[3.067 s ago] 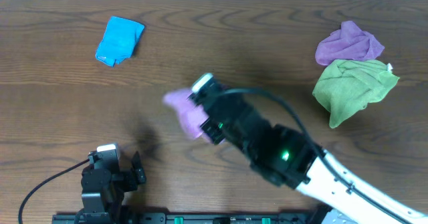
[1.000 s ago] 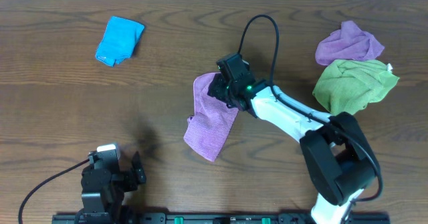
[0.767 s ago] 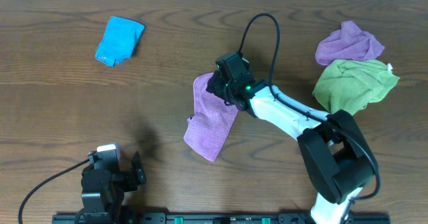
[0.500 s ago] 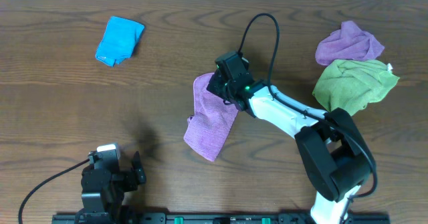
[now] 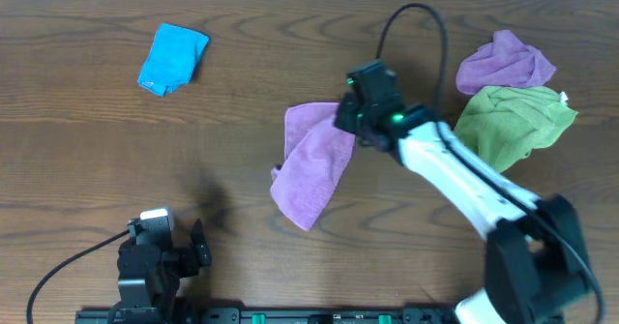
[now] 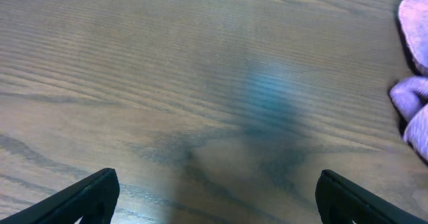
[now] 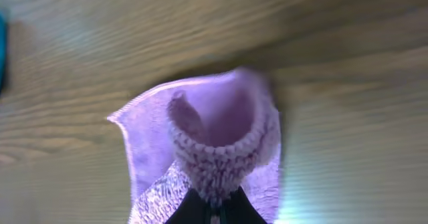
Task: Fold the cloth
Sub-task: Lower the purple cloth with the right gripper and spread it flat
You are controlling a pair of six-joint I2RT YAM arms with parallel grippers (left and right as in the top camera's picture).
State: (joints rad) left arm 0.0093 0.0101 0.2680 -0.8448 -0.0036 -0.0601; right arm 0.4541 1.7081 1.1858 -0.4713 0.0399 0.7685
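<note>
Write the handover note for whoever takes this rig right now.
Right gripper: shut on the upper right edge of the lilac cloth, which bunches between its fingers.
Left gripper: open, parked at the front left of the table, holding nothing.
Lilac cloth: mid-table, mostly spread, part of it folded over on itself.
Elsewhere: folded blue cloth far left; crumpled purple cloth and green cloth far right.
Left to do: probably carry the held edge across to fold it.

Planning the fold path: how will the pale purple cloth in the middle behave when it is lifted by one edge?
Probably floppy: the cloth bunches into a soft curl where the right end effector pinches it. Likely light, since it lies thin and flat on the table. Its nubby weave should resist slipping.
</note>
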